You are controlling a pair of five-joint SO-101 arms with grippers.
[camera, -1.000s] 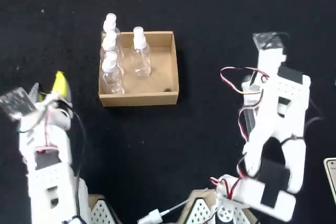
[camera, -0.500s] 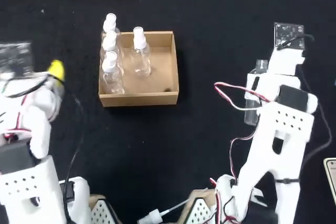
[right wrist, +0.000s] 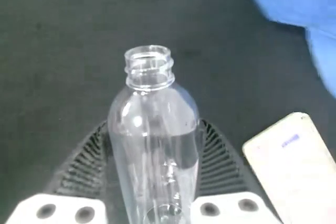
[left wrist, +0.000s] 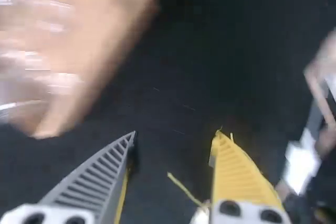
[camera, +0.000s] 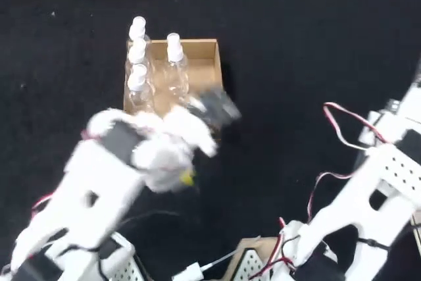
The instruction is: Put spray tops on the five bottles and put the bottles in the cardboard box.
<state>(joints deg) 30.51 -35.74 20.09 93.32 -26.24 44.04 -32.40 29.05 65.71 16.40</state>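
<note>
Cardboard box [camera: 205,70] sits left of centre, toward the far side of the table [camera: 296,44]. Three bottles [camera: 137,54] stand in a row along its left wall, with a fourth bottle [camera: 174,64] just right of them at the far end. Spray top [camera: 189,272] lies at the near edge between the arm bases, and an uncapped bottle [right wrist: 152,98] sits between the fingers of the right gripper [right wrist: 154,126], off to the right.

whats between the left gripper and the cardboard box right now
Nothing: in the left wrist view, bare black table lies between the open left gripper and the cardboard box.
</note>
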